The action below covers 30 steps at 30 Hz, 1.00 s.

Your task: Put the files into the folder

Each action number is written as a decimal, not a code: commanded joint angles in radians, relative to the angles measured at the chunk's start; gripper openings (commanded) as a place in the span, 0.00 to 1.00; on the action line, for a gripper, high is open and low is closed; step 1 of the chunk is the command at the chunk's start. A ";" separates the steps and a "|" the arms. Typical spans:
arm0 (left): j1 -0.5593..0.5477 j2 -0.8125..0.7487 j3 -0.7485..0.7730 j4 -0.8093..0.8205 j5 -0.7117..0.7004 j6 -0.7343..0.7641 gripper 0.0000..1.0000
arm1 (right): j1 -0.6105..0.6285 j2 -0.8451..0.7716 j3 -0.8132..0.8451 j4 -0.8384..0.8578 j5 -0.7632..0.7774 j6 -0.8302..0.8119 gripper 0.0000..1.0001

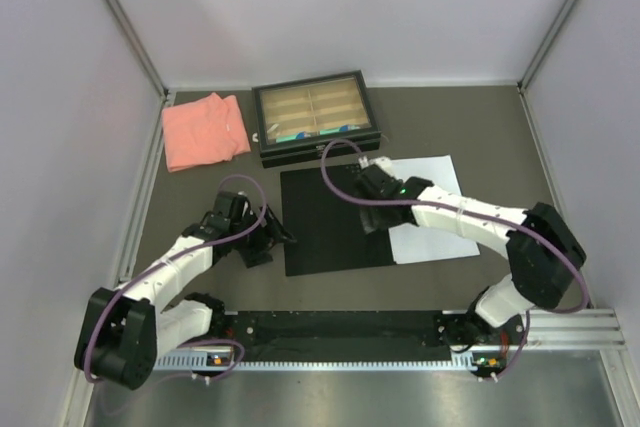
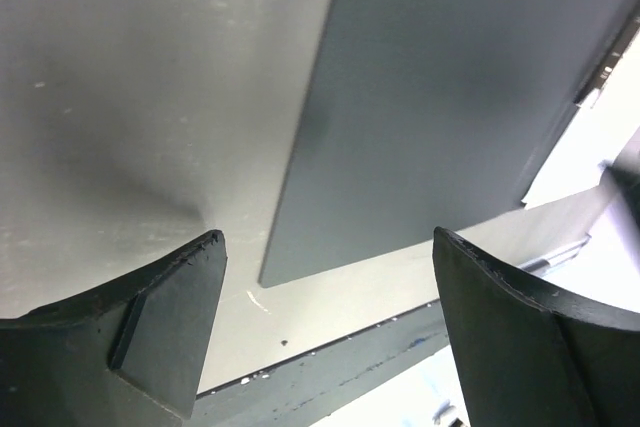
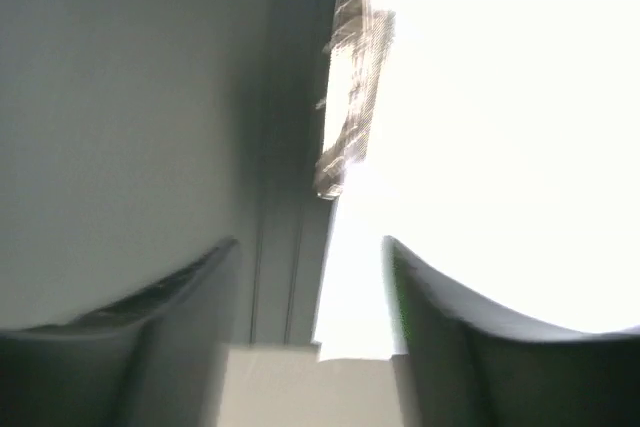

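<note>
Two things, tray (image 1: pixel 320 150) and cloth (image 1: pixel 203 130), lie beyond the folder (image 1: pixel 320 237).

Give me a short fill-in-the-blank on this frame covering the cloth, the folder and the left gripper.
1. The folded cloth beside the tray is ____ in colour.
2. The folder lies open with its ____ inside facing up.
3. In the top view, the left gripper is at the folder's ____ edge.
4. The left gripper's jaws stand ____, with nothing between them.

Missing words: pink; black; left; open.
</note>
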 commanded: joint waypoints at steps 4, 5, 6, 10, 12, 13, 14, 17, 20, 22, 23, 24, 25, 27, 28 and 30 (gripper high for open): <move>0.003 -0.045 0.040 -0.039 0.042 0.069 0.88 | -0.133 0.088 0.135 0.028 -0.007 -0.084 0.43; 0.003 -0.053 0.046 -0.055 0.032 0.087 0.87 | -0.138 0.104 0.164 0.028 0.000 -0.091 0.46; 0.003 -0.073 0.054 -0.064 0.028 0.094 0.88 | -0.152 0.116 0.175 0.028 0.002 -0.101 0.46; 0.003 -0.116 0.065 -0.112 0.011 0.117 0.87 | -0.173 0.180 0.210 0.042 -0.026 -0.121 0.46; 0.003 -0.126 0.065 -0.116 0.009 0.121 0.88 | -0.178 0.197 0.222 0.042 -0.023 -0.122 0.42; 0.003 -0.123 0.065 -0.116 0.011 0.121 0.88 | -0.181 0.213 0.225 0.044 -0.015 -0.125 0.41; 0.003 -0.123 0.065 -0.115 0.012 0.123 0.88 | -0.182 0.216 0.228 0.048 -0.007 -0.128 0.40; 0.003 -0.107 0.068 -0.103 0.022 0.121 0.88 | -0.188 0.233 0.233 0.057 -0.013 -0.139 0.39; 0.003 -0.090 0.074 -0.095 0.025 0.120 0.88 | -0.196 0.246 0.231 0.068 -0.027 -0.139 0.33; 0.004 -0.082 0.075 -0.089 0.026 0.118 0.88 | -0.196 0.251 0.224 0.079 -0.033 -0.141 0.32; 0.003 -0.080 0.077 -0.087 0.026 0.117 0.88 | -0.198 0.256 0.224 0.083 -0.035 -0.141 0.33; 0.003 -0.076 0.077 -0.081 0.026 0.117 0.88 | -0.199 0.257 0.221 0.093 -0.033 -0.141 0.33; 0.003 -0.076 0.075 -0.081 0.023 0.117 0.87 | -0.199 0.260 0.218 0.096 -0.033 -0.141 0.33; 0.003 -0.067 0.074 -0.078 0.025 0.114 0.87 | -0.201 0.266 0.218 0.097 -0.032 -0.139 0.33; 0.003 -0.065 0.074 -0.075 0.029 0.112 0.87 | -0.201 0.268 0.218 0.102 -0.033 -0.141 0.33; 0.003 -0.062 0.072 -0.070 0.031 0.109 0.87 | -0.201 0.273 0.218 0.105 -0.036 -0.139 0.32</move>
